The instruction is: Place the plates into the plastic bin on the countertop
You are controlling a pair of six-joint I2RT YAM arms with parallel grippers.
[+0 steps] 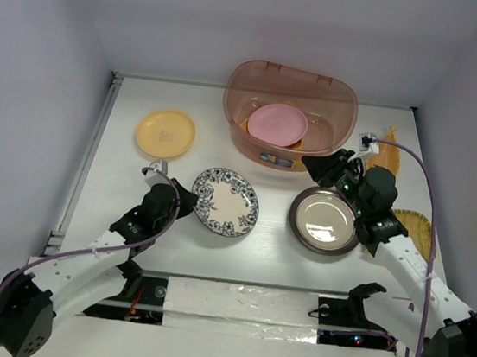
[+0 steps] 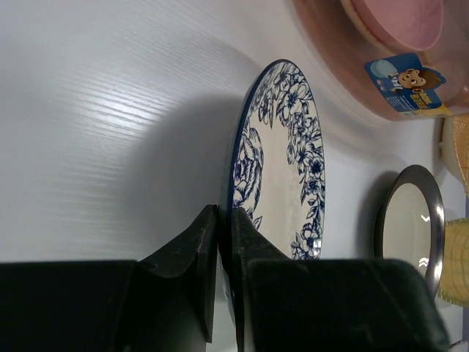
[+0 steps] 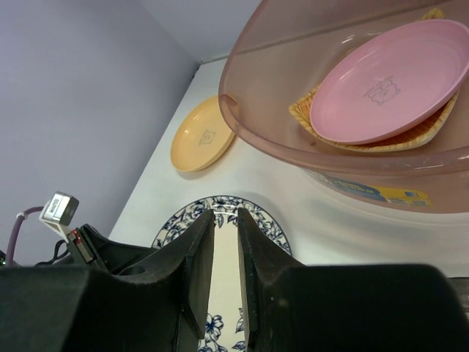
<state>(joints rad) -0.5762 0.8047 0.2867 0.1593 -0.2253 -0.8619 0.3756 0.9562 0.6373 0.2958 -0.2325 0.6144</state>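
While it is held tilted above the countertop [image 1: 255, 259] between the arms, the blue-white floral plate [image 1: 225, 201] has its left rim pinched by the left gripper [image 1: 191, 200]. Two plates sit in the plastic bin [image 1: 336, 90], a pink plate [image 1: 277, 123] over an orange woven plate [image 3: 300, 111]; five lie outside. The cartoon sticker [image 2: 407, 84] has no readable writing. The right gripper [image 3: 226, 220] stands slightly parted, empty.

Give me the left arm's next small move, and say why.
Probably lift the floral plate a little higher. The left tool is shut on its rim and holds it off the countertop, and the bin, its likely destination, stands beyond with walls to clear.
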